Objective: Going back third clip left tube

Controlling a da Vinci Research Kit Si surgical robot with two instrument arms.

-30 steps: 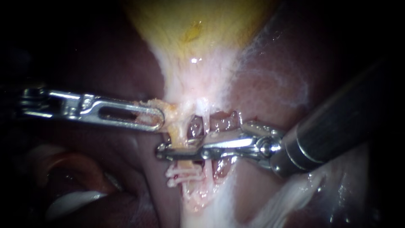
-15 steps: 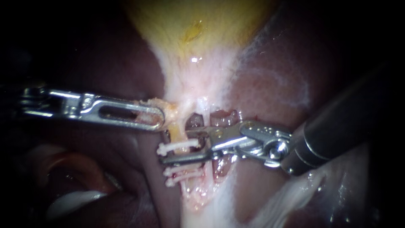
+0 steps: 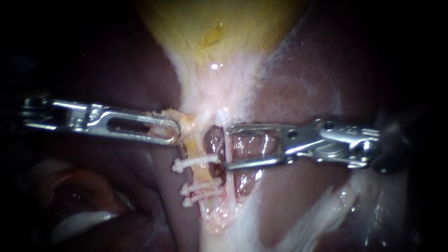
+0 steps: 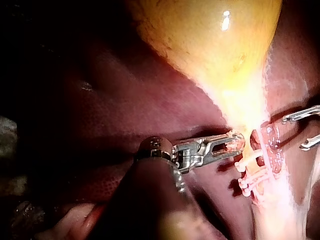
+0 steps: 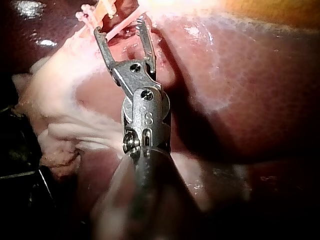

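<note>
Clips (image 3: 201, 188) of white plastic with knobbed ends cross the waxy yellow left tube (image 3: 199, 151) in three places, the uppermost clip (image 3: 196, 162) set apart from the lower pair, so the clipping looks finished. The right instrument (image 3: 227, 146) stands just beside them, its bright steel jaws open and empty; backing it clear seems all that is left. The left instrument (image 3: 175, 131) has its slotted jaws closed on a yellowish tag of tissue (image 3: 186, 122) below the glossy gallbladder (image 3: 214, 28).
</note>
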